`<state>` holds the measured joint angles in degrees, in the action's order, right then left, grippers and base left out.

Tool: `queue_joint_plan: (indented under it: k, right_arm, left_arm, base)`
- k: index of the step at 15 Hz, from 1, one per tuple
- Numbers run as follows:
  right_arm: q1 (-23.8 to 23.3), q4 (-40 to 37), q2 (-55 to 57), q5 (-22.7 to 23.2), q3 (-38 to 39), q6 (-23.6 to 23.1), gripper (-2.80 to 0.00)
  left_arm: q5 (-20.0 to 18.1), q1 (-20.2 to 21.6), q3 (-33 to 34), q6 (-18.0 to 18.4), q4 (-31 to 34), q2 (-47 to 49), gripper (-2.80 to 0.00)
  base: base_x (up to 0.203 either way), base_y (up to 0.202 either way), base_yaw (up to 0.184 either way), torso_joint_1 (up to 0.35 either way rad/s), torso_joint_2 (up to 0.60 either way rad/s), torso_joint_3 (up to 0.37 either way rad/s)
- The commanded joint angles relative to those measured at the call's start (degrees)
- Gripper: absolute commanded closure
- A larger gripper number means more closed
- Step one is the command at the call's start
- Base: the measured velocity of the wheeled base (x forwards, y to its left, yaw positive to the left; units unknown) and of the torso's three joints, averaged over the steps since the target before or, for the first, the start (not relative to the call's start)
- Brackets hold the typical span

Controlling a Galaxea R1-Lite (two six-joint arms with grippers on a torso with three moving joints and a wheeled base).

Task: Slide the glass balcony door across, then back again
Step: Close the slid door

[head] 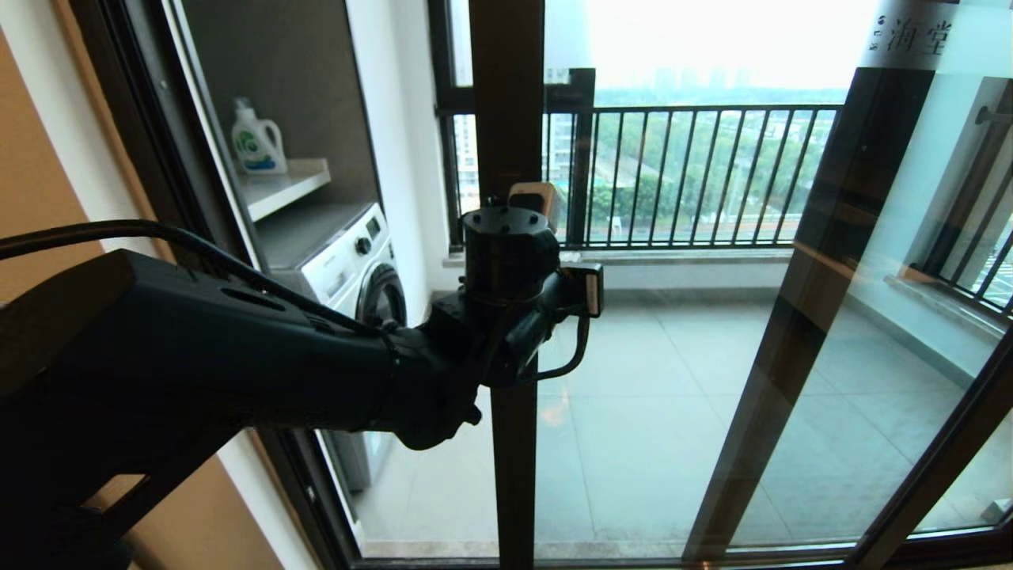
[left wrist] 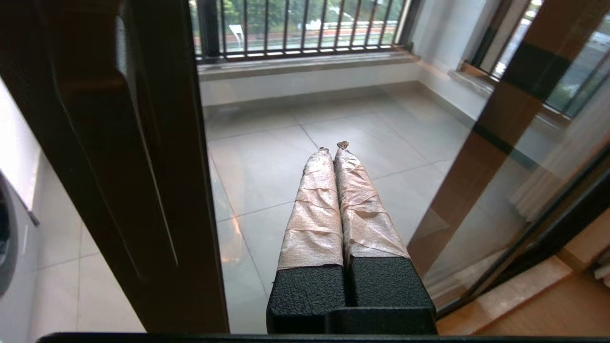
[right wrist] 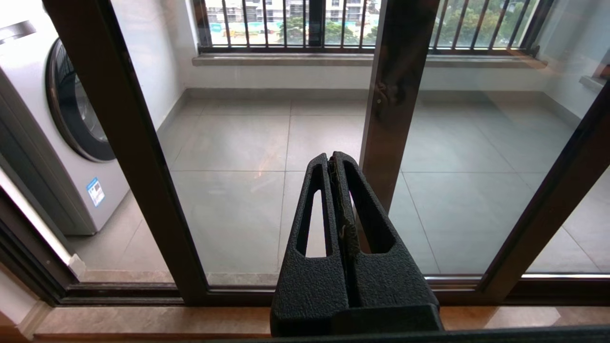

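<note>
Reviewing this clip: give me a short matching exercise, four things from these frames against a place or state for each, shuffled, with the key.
Things:
1. left gripper
2. detergent bottle
3. washing machine
4. right gripper

Places or states:
A. under the shelf
B. bare black fingers, shut
C. on the white shelf
D. taped fingers, shut, beside the glass balcony door frame

Pairs: 1-D, 2-C, 3-A, 4-B

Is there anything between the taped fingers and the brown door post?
No. In the left wrist view, only glass and balcony floor show between the shut left gripper and the door's frame post.
</note>
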<state>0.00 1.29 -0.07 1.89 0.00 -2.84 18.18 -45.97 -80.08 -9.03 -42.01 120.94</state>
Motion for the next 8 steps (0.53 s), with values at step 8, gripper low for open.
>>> queue_joint_plan:
  k: [8]
  right_arm:
    - [0.0,0.0,0.0,0.0,0.6,-0.1,0.00]
  left_arm:
    - [3.7,2.1,-4.8,1.9,-0.1,5.4,0.00]
  base:
    - [0.000,0.000,0.000,0.000,0.00,0.000]
